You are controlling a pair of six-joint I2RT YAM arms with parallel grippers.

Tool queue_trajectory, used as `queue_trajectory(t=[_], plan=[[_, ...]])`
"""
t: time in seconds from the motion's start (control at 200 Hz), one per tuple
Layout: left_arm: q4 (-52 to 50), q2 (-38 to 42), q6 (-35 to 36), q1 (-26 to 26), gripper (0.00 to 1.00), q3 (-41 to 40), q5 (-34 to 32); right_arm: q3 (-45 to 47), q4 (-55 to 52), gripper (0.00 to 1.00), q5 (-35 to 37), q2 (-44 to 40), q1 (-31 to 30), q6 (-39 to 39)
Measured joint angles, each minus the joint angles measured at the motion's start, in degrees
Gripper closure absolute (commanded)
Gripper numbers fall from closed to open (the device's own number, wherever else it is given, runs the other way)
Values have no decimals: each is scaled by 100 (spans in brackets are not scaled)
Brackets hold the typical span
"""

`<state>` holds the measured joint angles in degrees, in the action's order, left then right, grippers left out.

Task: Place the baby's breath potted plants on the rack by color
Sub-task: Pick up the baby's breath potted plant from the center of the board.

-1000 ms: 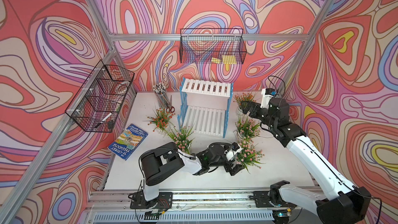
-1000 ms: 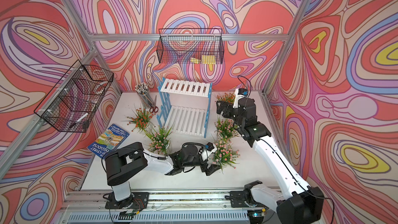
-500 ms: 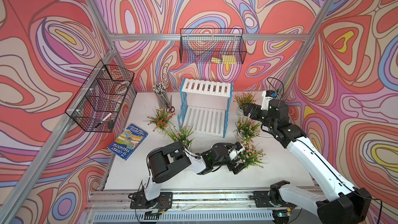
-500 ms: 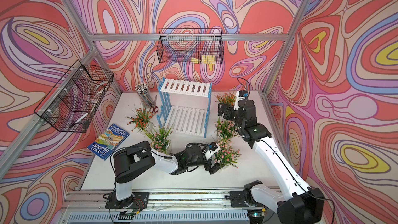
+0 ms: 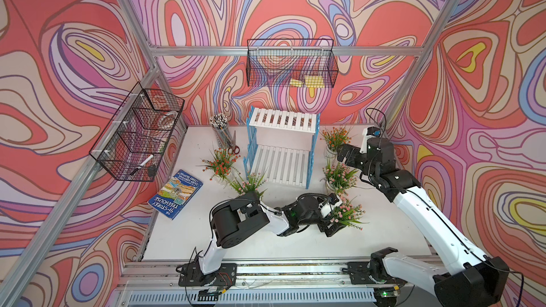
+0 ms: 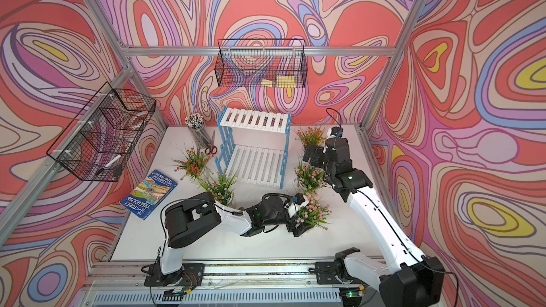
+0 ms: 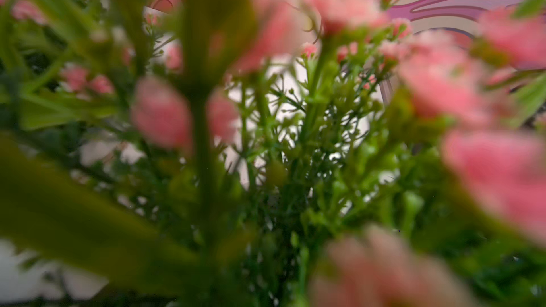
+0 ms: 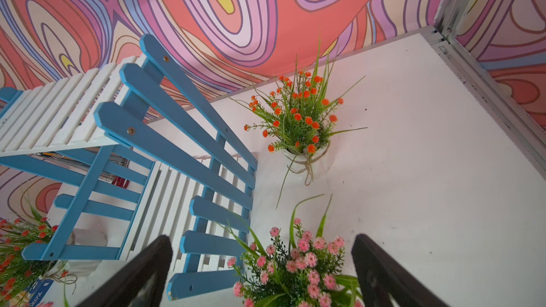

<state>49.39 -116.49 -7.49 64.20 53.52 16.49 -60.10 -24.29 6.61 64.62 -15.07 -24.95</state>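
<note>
Kim: Left arm [image 5: 279,221] is stretching further fwd vs a sec ago, elbow sitting further right in frame. The left gripper [image 5: 328,229] is nosing in under the front baby's breath potted plant [image 5: 346,213], green plastic sprigs w/ pale pink flowers, lower centre-right of both top views.

Raj: Gripping yet?

Kim: Not that I'm seeing. Jaws are standing spread wide at the base, where the pot should be; pot's hiding under foliage. Left wrist view is showing only blurred pink blooms [image 7: 461,93] & stems, so it's deep in the leaves.

Raj: Right side?

Kim: Right gripper [image 8: 262,243] is barely shifting, dipping a touch. Its fingers are gaping, holding nothing, w/ the middle pink plant [image 8: 295,264] showing between them. The orange-red plant [image 8: 298,113] is standing beyond, beside the two-tier rack [image 8: 147,139], white slats & light blue picket sides.

Raj: Anything shelved?

Kim: No, both shelves are sitting bare, mid-frame in the top views. All five plants are standing on the white table [image 5: 236,240]. The other two are sitting left of the rack in frame: second orange-red plant [image 5: 221,163] & third pink plant [image 5: 248,183].

Raj: Handling?

Kim: I'm judging them light & top-heavy. Sprigs are looking soft, springy, prob slipping or bending under a pinch, so no hold there. The white pot w/ twine tie [image 8: 304,156] is looking stiff, maybe smooth. I'm thinking clamp low across the pot body, keeping it upright.
</note>
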Motion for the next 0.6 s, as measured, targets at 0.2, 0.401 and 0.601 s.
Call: queue_trajectory(t=[0.2,0.401,0.601], plan=[[-116,-149,7,0,0,271,24,0,2,2,-2,-2,0,0],[-214,-354,35,4,0,564,17,0,4,2,-4,-4,0,4],[-229,-483,35,7,7,702,-52,2,33,2,-17,-70,0,7]])
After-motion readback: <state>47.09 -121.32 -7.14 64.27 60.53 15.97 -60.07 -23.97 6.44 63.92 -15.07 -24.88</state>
